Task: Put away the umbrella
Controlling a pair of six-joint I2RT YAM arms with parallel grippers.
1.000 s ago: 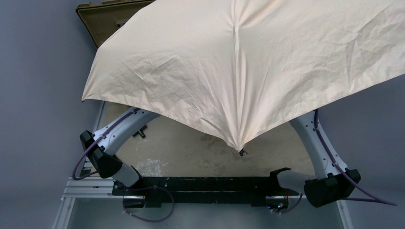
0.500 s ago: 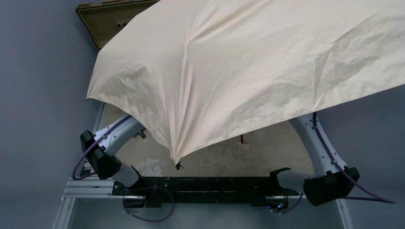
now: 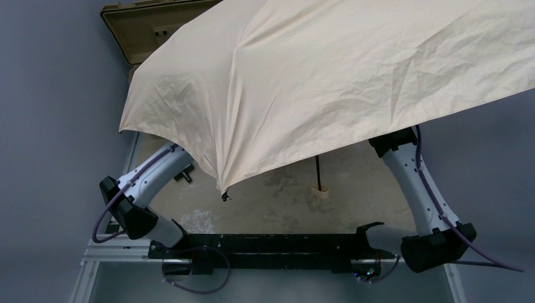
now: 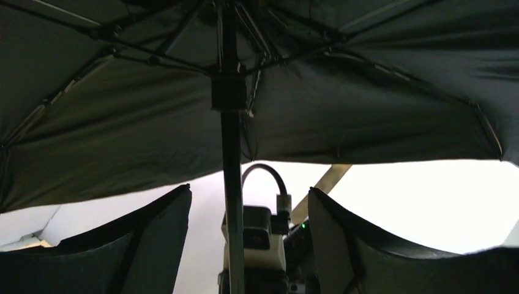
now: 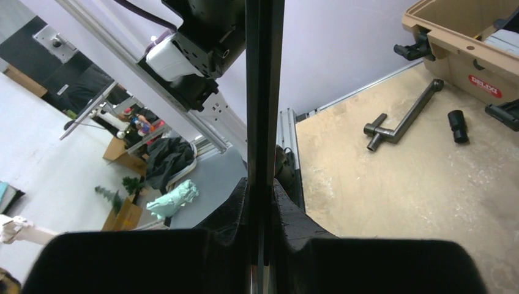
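Note:
The umbrella is open, and its beige canopy (image 3: pixel 328 76) covers most of the top view and hides both grippers there. Its dark shaft (image 3: pixel 317 169) drops to the pale handle (image 3: pixel 322 192) above the table. From below, the left wrist view shows the dark ribs and the shaft (image 4: pixel 231 153). My left gripper (image 4: pixel 248 187) is open. The shaft runs between its fingers (image 4: pixel 156 239) without touching them. My right gripper (image 5: pixel 260 184) is shut on the shaft (image 5: pixel 264 92), which runs straight up out of its jaws.
An open tan hard case (image 3: pixel 135 28) stands at the table's back left, also seen as the case (image 5: pixel 471 37) in the right wrist view. A metal crank (image 5: pixel 401 119) and a small black cylinder (image 5: pixel 457 125) lie on the table near it.
The canopy has swung round, its lowest rib tip moving from the middle to the left. The handle has come into view. My left gripper has opened and my right gripper has shut on the shaft.

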